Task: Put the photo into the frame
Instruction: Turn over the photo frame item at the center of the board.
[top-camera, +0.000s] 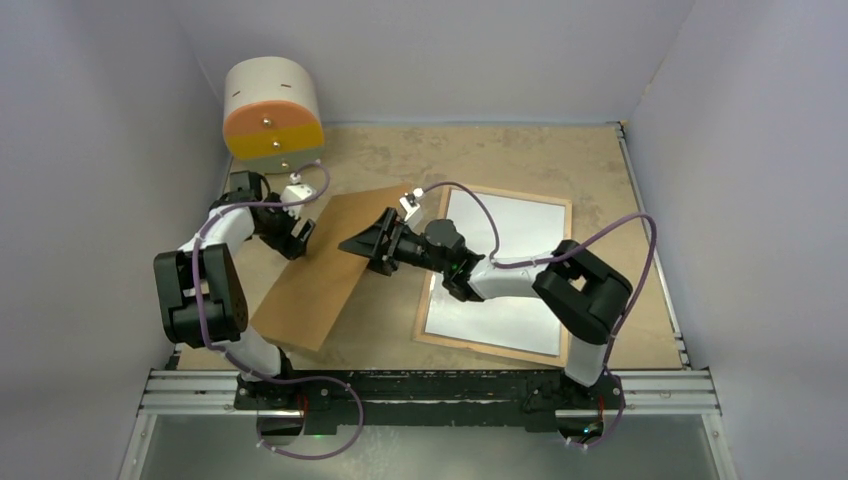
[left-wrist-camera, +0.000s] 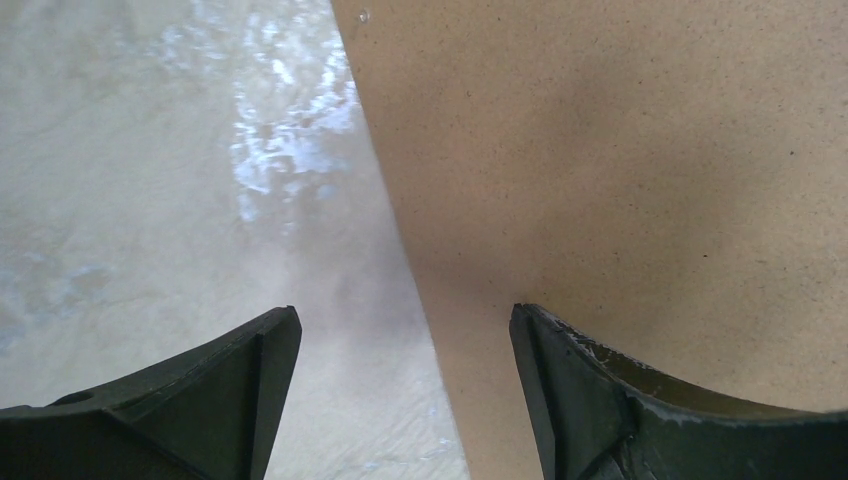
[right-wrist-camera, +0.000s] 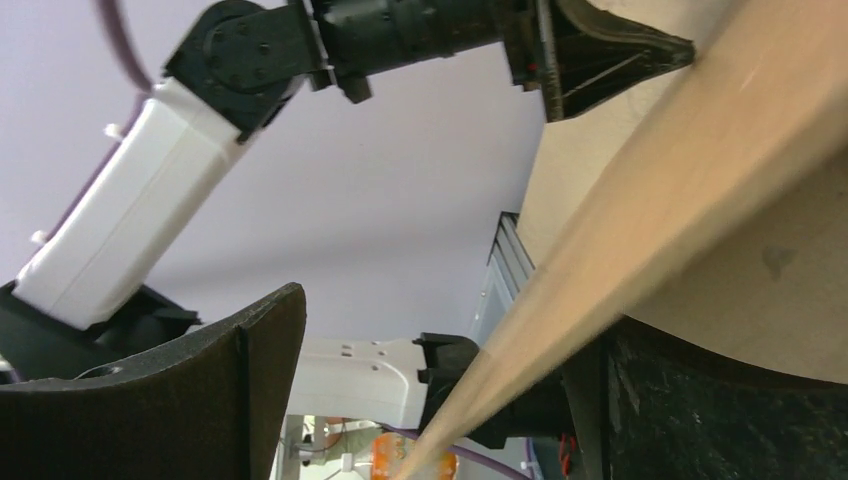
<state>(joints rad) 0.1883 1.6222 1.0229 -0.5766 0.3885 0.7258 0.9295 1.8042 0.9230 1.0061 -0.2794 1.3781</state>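
The frame (top-camera: 510, 192) lies back up at the right of the table, its light wooden rim showing. A plain white sheet (top-camera: 505, 225), the photo's white back as far as I can tell, fills it; no printed side shows. A brown backing board (top-camera: 320, 270) lies slanted left of the frame. My left gripper (top-camera: 300, 238) is open at the board's left edge; in the left wrist view (left-wrist-camera: 405, 325) one finger is over the board (left-wrist-camera: 620, 150), the other over the table. My right gripper (top-camera: 368, 247) is open, and the board's right edge (right-wrist-camera: 680, 170) runs between its jaws (right-wrist-camera: 450, 315), against one finger.
A round white container (top-camera: 272, 110) with orange and yellow drawer fronts stands at the back left. A metal rail (top-camera: 430, 385) runs along the near edge. Grey walls close in the table on three sides. My right arm reaches across the frame.
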